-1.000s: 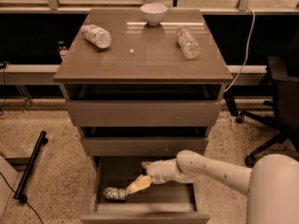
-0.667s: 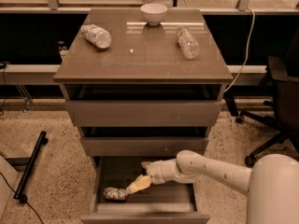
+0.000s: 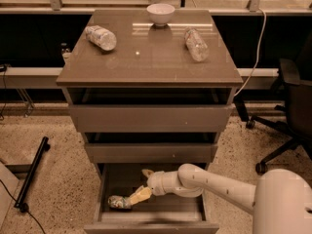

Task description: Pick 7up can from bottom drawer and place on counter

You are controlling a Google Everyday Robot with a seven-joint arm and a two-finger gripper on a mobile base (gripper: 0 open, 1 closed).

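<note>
Gripper [image 3: 139,185] spread open in bottom drawer [image 3: 168,209] | 7up can [image 3: 118,202] lying at its tip | bottles [image 3: 101,37], bowl [image 3: 160,13] on counter [image 3: 146,62]

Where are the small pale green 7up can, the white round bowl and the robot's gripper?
small pale green 7up can [image 3: 118,202], camera view, its label side.
white round bowl [image 3: 160,13], camera view, its outer wall.
gripper [image 3: 138,185], camera view, midway between open fingertips, inside the grey-brown bottom drawer [image 3: 151,226] by the can.

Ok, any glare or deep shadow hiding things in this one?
Camera view: warm, dim light; the glossy counter mirrors the bowl and shows one small glare spot; gaps above the upper drawers are black; the bottom drawer is shaded, yet the can and pincer beside it are visible.
</note>
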